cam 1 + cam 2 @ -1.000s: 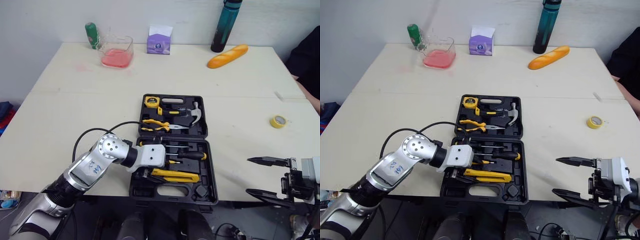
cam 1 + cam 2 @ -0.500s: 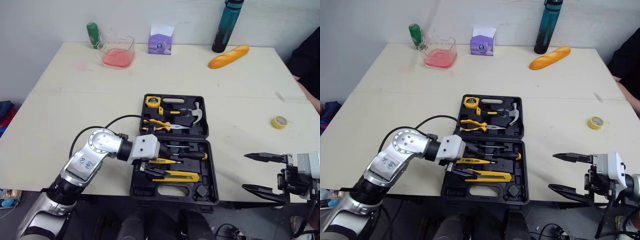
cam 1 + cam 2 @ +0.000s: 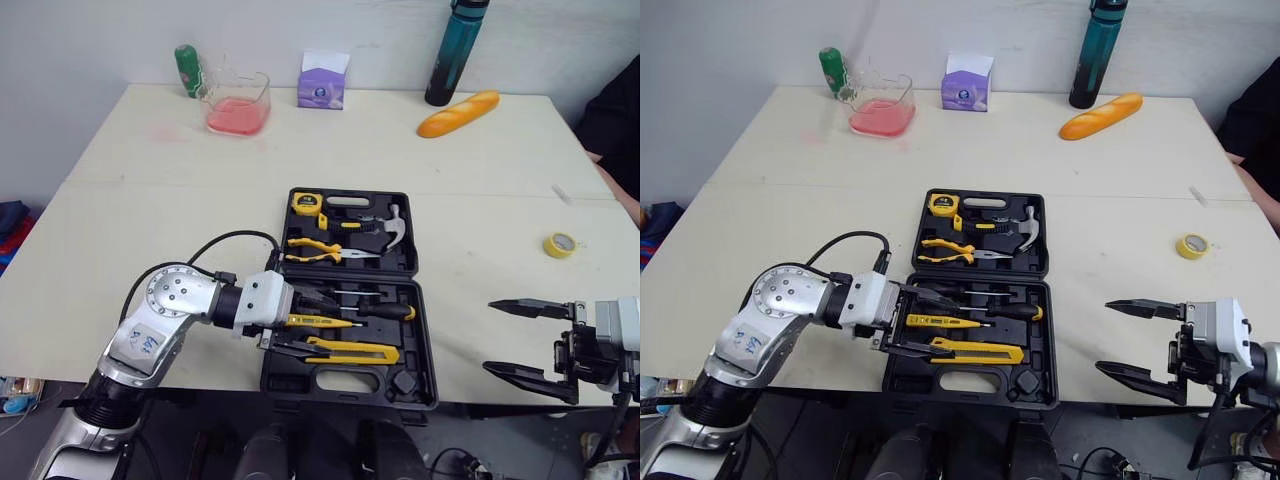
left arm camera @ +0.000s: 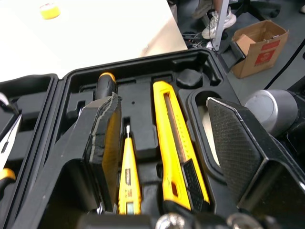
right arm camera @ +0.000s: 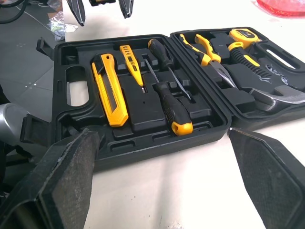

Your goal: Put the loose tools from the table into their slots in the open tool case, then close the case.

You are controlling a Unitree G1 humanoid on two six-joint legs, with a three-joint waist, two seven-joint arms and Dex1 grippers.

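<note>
The black tool case (image 3: pixel 425 300) lies open at the table's front middle. Its far half holds a tape measure (image 3: pixel 304 203), pliers (image 3: pixel 318 250) and a hammer (image 3: pixel 385 228). In the near half lie a yellow utility knife (image 3: pixel 352 349), a yellow test pen (image 3: pixel 318 322) and black-handled screwdrivers (image 3: pixel 385 310). My left gripper (image 3: pixel 312 322) stands open over the near half's left side; in the left wrist view the knife (image 4: pixel 178 143) lies between its fingers (image 4: pixel 102 138). My right gripper (image 3: pixel 515 338) is open, off the case's right at the table's front edge.
A yellow tape roll (image 3: pixel 557 243) lies on the table at the right. Along the back stand a green bottle (image 3: pixel 186 70), a clear tub of pink liquid (image 3: pixel 236 103), a purple tissue box (image 3: pixel 322 83), a teal bottle (image 3: pixel 451 50) and a bread loaf (image 3: pixel 456 112). A person's dark sleeve (image 3: pixel 615 115) is at the right edge.
My left gripper has risen over the case's near half, the yellow test pen still lying in the case. The right gripper has barely moved.
</note>
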